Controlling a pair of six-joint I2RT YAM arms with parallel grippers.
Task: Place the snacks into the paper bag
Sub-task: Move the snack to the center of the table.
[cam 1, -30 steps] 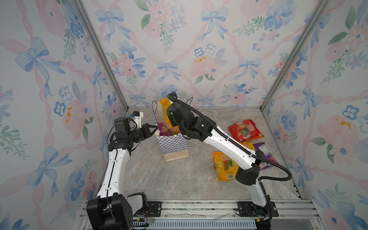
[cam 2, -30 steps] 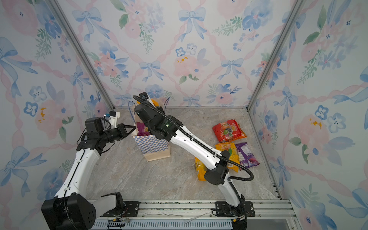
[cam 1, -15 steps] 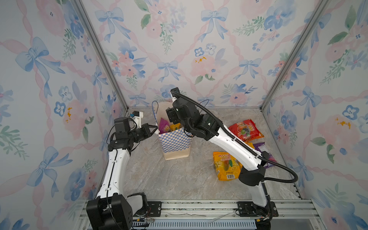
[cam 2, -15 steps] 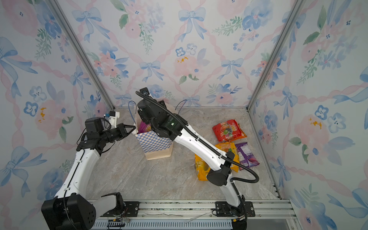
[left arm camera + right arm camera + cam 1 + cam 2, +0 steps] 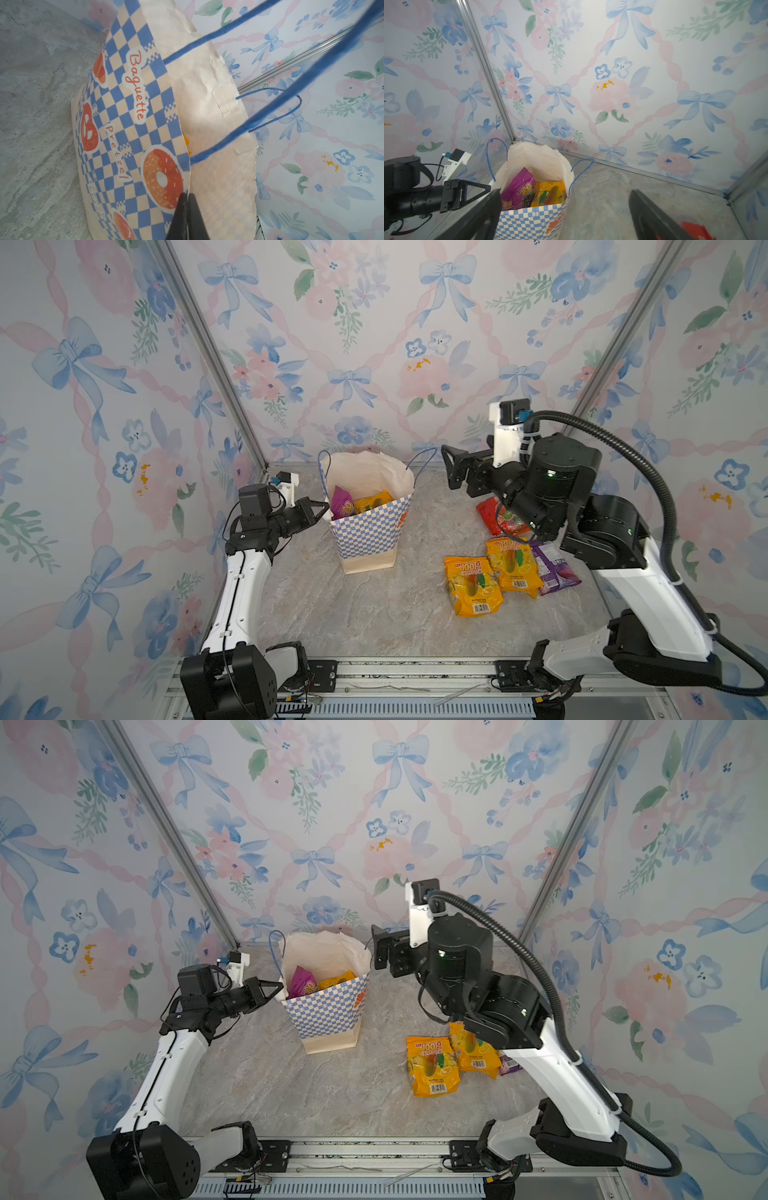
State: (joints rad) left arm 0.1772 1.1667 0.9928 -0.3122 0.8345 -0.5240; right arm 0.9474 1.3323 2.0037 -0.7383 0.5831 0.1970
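Upright toward the back of the marbled tabletop [image 5: 374, 622], in both top views: the blue-and-white checkered paper bag [image 5: 368, 531], mouth open, cream inside. Pinched at the rim on the robot's left side by the left pincer [image 5: 326, 506], jaws pressed together on the paper edge. Confirmed in the left wrist view, with the black fingertips [image 5: 196, 209] closed over the rim just beside a printed doughnut [image 5: 163, 178].

Inside the bag, leaning side by side: a purple "100" pack [image 5: 343, 504] and a yellow pack [image 5: 374, 502], both also plain in the right wrist view.

Raised in the air just to the bag's right, near a thin blue cord handle [image 5: 422, 460]: the right pincer [image 5: 451, 466], jaws wide apart, nothing between them.

Well apart from the bag, flat on the tabletop by the right arm [image 5: 648, 589]: two yellow "100" packs [image 5: 471, 585] [image 5: 513, 564], side by side and touching. Against the farther one, a purple packet [image 5: 555, 568]. Behind them, a red pack [image 5: 496, 516], partly hidden by the arm.
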